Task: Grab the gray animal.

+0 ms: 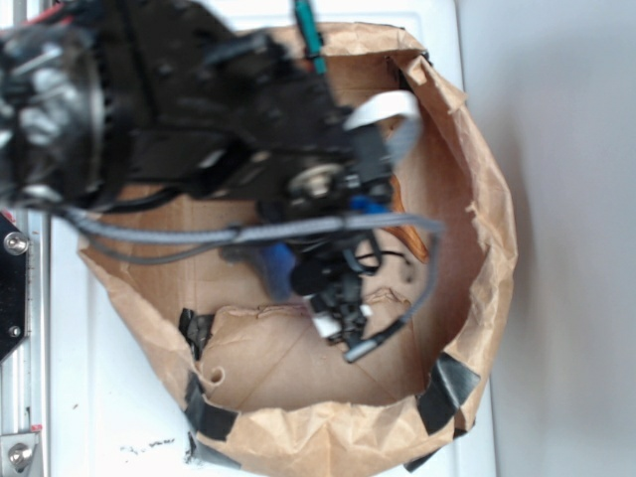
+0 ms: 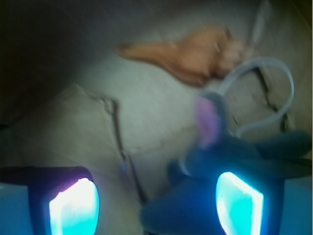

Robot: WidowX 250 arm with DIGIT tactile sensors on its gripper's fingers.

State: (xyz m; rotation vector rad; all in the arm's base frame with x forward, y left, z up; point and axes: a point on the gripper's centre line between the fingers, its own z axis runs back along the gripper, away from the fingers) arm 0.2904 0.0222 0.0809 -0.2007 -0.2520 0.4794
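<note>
While the black arm (image 1: 199, 109) is reaching in from the upper left and covering much of the outside view, the brown paper bag (image 1: 477, 199) is lying open on the white table (image 1: 556, 298), its crumpled rim rolled down and patched with strips of black tape (image 1: 447, 391). A gray cable (image 1: 199, 238) is sagging across the bag's mouth beneath the arm.

The claw (image 2: 156, 203) is sitting low inside the bag; in the wrist view its two pads (image 2: 73, 208) are glowing bright cyan at the bottom corners, standing wide apart and not closing on anything. The toy animal (image 2: 205, 166) is lying on the bag floor at the right side of that gap, its fuzzy body touching or overlapping the right pad, though the blur is making it hard to tell which. A pinkish-lilac patch (image 2: 209, 120) is showing on the end pointing away from the camera.

Farther back, the orange-brown seashell (image 2: 190, 54) is resting on the floor, apart from the toy, its pointed tip aiming left. A loop of pale tubing (image 2: 274, 78) is curving just beside the shell's right end and over the toy.
</note>
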